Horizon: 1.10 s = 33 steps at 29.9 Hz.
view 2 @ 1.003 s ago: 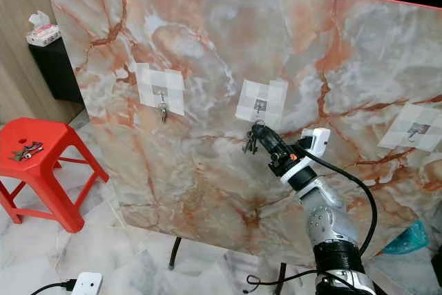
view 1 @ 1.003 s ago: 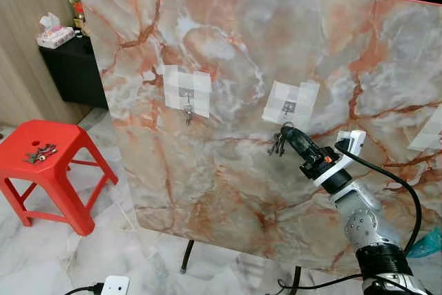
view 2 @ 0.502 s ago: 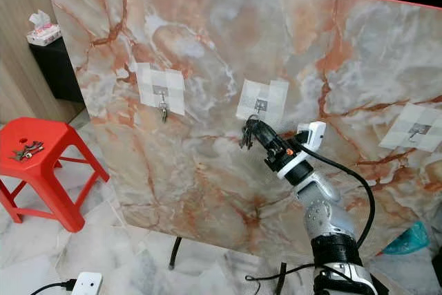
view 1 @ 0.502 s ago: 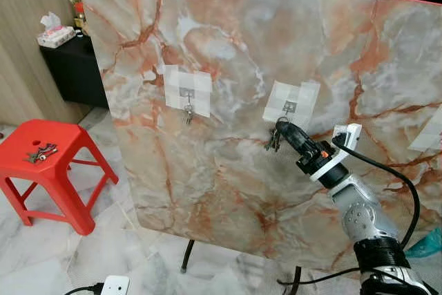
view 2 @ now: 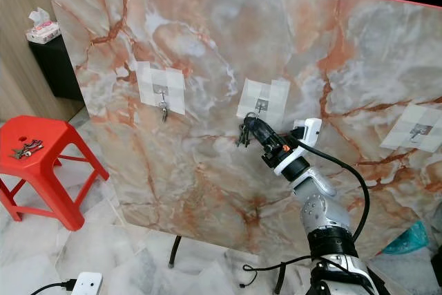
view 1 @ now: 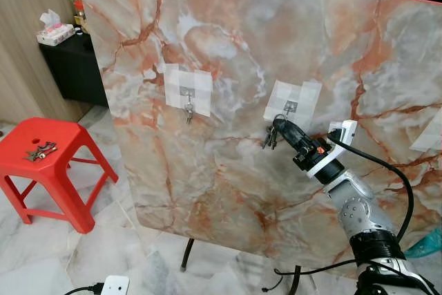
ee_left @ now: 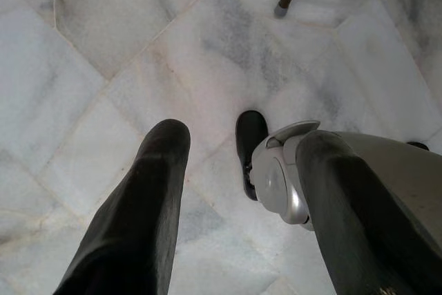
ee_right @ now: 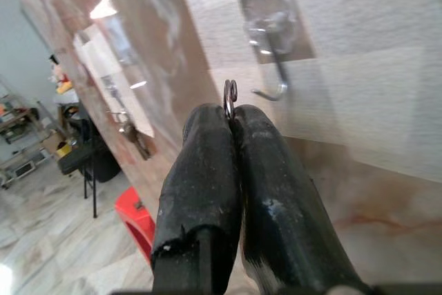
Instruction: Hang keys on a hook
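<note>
A room in a home, set up for practice. The floor (view 1: 41,253) is polished white marble tile with grey veins. At the far left stand a wood-panelled wall (view 1: 21,39) and a low black cabinet (view 1: 72,67) carrying a tissue box (view 1: 55,32). A red plastic stool (view 1: 48,170) sits near the left with small items on its seat. A large marble-patterned board (view 1: 228,170) on thin metal legs stands upright in the middle, with adhesive hooks (view 1: 187,94) stuck to it. A white power strip (view 1: 114,286) lies on the floor.
</note>
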### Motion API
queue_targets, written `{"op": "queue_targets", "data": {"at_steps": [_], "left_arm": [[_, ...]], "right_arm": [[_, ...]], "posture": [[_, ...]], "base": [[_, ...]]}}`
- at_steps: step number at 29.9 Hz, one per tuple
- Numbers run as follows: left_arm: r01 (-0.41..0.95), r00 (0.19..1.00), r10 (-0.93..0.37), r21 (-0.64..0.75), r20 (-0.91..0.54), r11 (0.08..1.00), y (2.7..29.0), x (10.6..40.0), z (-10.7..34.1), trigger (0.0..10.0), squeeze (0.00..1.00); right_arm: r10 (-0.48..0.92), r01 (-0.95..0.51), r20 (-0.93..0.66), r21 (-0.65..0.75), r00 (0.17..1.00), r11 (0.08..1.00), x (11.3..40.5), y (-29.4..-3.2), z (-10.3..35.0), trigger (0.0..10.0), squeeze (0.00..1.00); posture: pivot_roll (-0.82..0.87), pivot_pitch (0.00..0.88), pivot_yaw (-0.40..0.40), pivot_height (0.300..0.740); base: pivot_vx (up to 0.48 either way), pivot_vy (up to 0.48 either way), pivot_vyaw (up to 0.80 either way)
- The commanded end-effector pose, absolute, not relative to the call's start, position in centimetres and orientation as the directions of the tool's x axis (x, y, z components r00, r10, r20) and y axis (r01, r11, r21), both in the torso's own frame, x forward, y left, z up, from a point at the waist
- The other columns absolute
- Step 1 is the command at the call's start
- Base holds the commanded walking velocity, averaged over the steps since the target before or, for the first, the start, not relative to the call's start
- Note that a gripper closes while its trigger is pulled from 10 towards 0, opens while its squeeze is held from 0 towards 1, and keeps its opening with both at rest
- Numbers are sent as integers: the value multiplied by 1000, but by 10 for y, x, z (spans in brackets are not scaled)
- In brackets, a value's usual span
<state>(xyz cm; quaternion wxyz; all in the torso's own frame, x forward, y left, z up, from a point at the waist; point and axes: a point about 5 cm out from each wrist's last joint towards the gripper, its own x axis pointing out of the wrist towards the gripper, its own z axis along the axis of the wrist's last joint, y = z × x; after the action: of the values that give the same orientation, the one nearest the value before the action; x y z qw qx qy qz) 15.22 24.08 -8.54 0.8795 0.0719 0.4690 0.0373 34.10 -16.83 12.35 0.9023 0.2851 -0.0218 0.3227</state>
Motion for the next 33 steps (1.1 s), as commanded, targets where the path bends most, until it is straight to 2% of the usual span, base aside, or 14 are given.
{"op": "queue_targets", "data": {"at_steps": [1, 16, 33], "left_arm": [[3, 555, 127, 154, -822, 988, 237, 152, -87, 10000, 0], [4, 555, 128, 157, -822, 988, 237, 152, -87, 10000, 0], [4, 554, 130, 158, -822, 987, 237, 152, -87, 10000, 0]], "right_arm": [[543, -583, 241, 492, 805, 646, 345, -173, 129, 10000, 0], [496, -544, 247, 530, 832, 650, 346, -179, 128, 10000, 0], [513, -543, 224, 546, 829, 639, 344, -175, 121, 10000, 0]], "posture": [[48, 0, -100, 740], [49, 0, -98, 740], [50, 0, -99, 740]], "base": [[0, 0, 0], [0, 0, 0], [0, 0, 0]]}}
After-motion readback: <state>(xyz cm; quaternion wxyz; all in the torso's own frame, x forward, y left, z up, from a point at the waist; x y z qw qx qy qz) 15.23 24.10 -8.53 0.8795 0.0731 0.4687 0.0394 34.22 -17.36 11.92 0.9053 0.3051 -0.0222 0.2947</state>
